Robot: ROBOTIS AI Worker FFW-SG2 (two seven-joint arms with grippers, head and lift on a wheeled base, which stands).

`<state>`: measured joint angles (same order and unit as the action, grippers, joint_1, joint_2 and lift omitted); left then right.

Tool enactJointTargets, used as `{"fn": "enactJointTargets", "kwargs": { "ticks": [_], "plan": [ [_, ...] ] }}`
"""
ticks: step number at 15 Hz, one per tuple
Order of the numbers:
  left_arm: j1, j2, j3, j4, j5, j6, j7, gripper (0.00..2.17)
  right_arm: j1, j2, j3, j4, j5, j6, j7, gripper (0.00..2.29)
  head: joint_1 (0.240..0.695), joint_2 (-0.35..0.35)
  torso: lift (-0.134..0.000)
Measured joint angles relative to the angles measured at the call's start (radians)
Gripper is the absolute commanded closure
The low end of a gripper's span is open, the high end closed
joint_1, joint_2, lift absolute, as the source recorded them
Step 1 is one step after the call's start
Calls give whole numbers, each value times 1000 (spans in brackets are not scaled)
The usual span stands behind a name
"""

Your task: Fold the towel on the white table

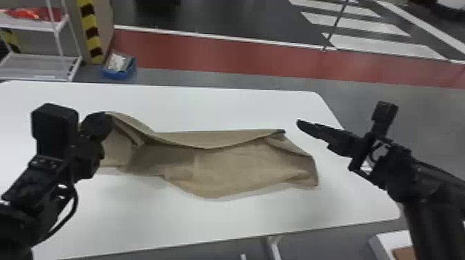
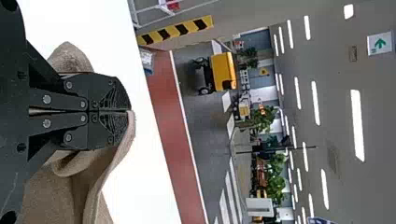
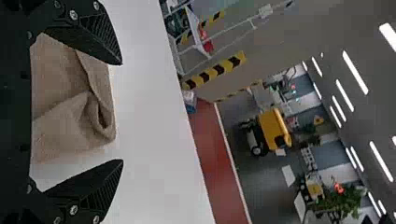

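**Far right corner of the towel: right claw nearer, to its left lies the cloth**

Landmark: the towel point(image 1: 235, 166). Places logged from it, left to right.

Left end: you have the left claw point(image 2: 130, 111) clenched, a cloth edge pinched at its tips. That end is drawn up towards the claw; folds hang beneath the grip.

Middle: the towel lies on the table point(image 1: 207, 221), long axis running left to right between your two arms. A strip is turned over along its far side; the near side bulges towards you.

Right end: rumpled, with a tuck near the far corner. Just off that corner you have the right claw point(image 3: 122, 112), fingers spread wide, no cloth between them. In the head view it points leftward, towards the towel. Its height over the cloth: cannot tell.

Judgement: folding is at an early stage, left end secured, right end free. Your right arm is the nearer one for the far right corner. The move probably needs you to go left and down from there, closing on both layers. Watch the tuck: you could pinch the upper layer alone and skew the fold.
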<state>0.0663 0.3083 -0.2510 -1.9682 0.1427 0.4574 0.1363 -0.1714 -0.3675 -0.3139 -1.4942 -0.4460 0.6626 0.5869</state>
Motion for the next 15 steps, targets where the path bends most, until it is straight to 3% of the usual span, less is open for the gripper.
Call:
{"fn": "enactJointTargets", "kwargs": {
  "ticks": [2,4,6,8,15],
  "plan": [
    [4,1,2,-6,-5,5,0,1889,11,5,65,-15,93,-84,72,383,693,-171,-120],
    [6,5,7,-13,-6,5,0,1889,11,11,125,-25,237,-95,107,529,695,-143,-120],
    [6,7,6,-16,-7,5,0,1889,-13,45,152,-48,393,38,104,532,695,-140,-120],
    [5,8,4,-16,-7,5,-2,1889,-36,81,167,-67,493,126,102,529,695,-138,-120],
    [5,14,2,-13,-7,5,-7,1889,-155,121,272,-20,628,199,32,529,695,-117,-120]
  ]
}}
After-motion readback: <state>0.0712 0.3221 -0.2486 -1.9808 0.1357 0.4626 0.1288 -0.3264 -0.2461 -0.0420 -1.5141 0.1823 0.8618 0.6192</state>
